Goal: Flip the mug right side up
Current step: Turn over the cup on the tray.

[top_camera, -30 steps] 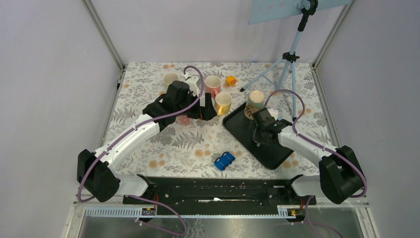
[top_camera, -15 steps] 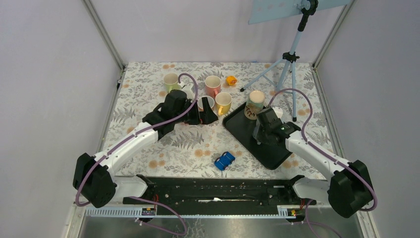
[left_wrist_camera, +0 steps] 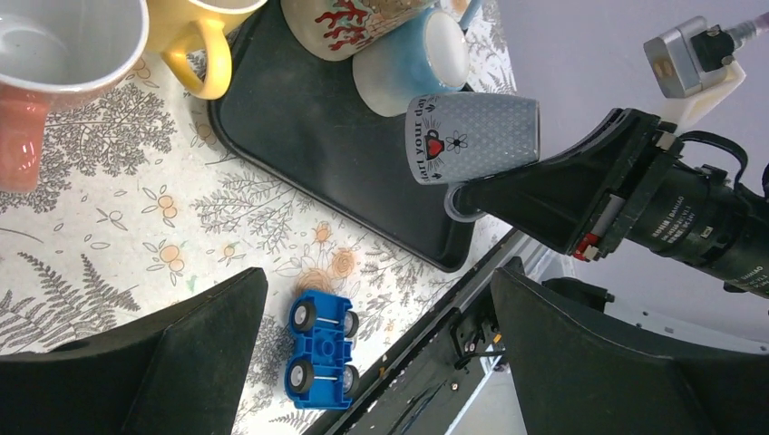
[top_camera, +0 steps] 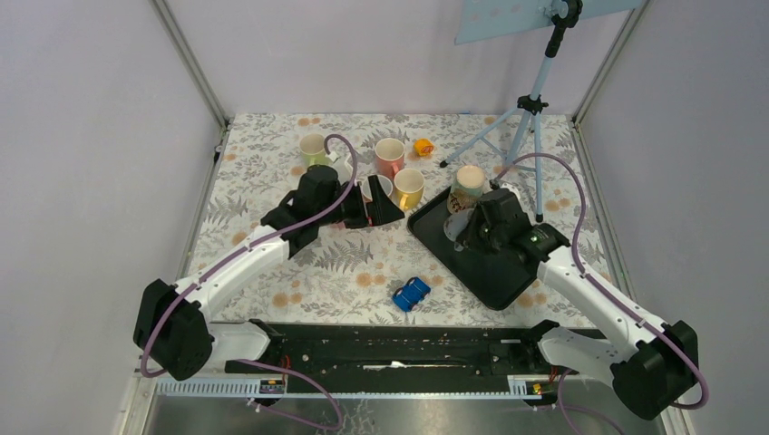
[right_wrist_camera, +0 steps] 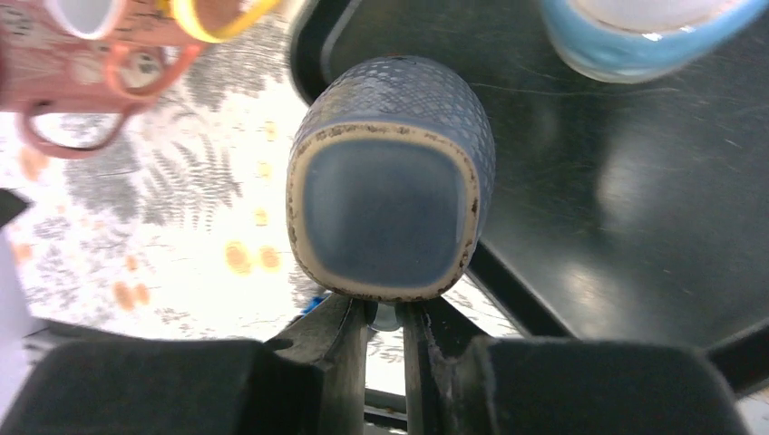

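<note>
My right gripper [right_wrist_camera: 385, 324] is clamped on the handle of the grey mug [right_wrist_camera: 390, 213]. Both fingers [right_wrist_camera: 340, 335] pinch the loop with hardly any gap left between them. The mug lies on its side in the grip, its unglazed base ring facing back at the wrist camera and its mouth pointing away from the gripper. In the left wrist view its body runs level, with the lettered band at the end farthest from the fingers. It sits wholly over the black tray [right_wrist_camera: 589, 227], inside its edge. I cannot tell whether it touches the tray.

Ahead of the gripper and to its right, a blue mug [right_wrist_camera: 635, 27] sits on the tray, with a coral-patterned mug [left_wrist_camera: 349, 23] just beside it. Ahead and to the left, off the tray on the cloth, are a yellow mug [right_wrist_camera: 218, 14] and a pink mug [right_wrist_camera: 36, 72].

My left gripper [left_wrist_camera: 379, 279] is spread wide with nothing between its fingers. It hangs above the cloth, facing the right gripper and the mug across the tray's corner. A blue toy car [left_wrist_camera: 320, 349] lies on the cloth well away from its fingers, toward the table's front edge.
</note>
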Controlling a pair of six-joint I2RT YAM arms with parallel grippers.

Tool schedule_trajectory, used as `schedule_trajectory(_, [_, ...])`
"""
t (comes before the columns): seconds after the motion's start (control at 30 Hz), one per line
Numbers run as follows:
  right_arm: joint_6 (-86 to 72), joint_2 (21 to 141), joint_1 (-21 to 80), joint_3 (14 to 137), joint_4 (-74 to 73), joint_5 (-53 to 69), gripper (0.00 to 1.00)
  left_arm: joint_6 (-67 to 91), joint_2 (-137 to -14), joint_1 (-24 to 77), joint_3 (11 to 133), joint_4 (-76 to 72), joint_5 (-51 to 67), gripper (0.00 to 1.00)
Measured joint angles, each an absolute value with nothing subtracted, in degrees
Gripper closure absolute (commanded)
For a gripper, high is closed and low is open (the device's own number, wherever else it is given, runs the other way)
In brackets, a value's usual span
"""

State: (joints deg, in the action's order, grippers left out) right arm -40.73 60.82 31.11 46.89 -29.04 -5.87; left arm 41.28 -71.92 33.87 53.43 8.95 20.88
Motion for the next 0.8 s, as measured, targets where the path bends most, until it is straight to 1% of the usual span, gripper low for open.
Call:
schedule_trajectory(0.17, [-43.5, 60.8, 31.2, 47.9, -22.7, -1.2, 1.0, 43.3, -71.7, 32.4, 52.4, 6.3, 23.3, 0.01])
schedule_trajectory(0.37, [-48.9, 63.9, 31.2, 47.9, -9.4, 5.8, 1.0, 47.0, -71.7, 29.6, 50.4, 2.0, 28.0, 0.04])
schedule_trajectory(0.5, [-52.8, 67.0, 31.3, 47.9, 0.7, 10.1, 1.0, 51.3, -71.7, 26.9, 48.8, -3.0, 32.7, 0.11])
schedule_trajectory(0.67, [-57.3, 69.6, 31.3, 47.9, 11.8, 15.0, 1.0, 59.0, -72.8, 24.5, 45.8, -13.5, 39.4, 0.2])
schedule_trajectory(0.8, [-60.2, 70.6, 31.4, 47.5, 18.4, 18.0, 1.0, 65.5, -75.5, 24.1, 44.2, -21.5, 43.2, 0.26])
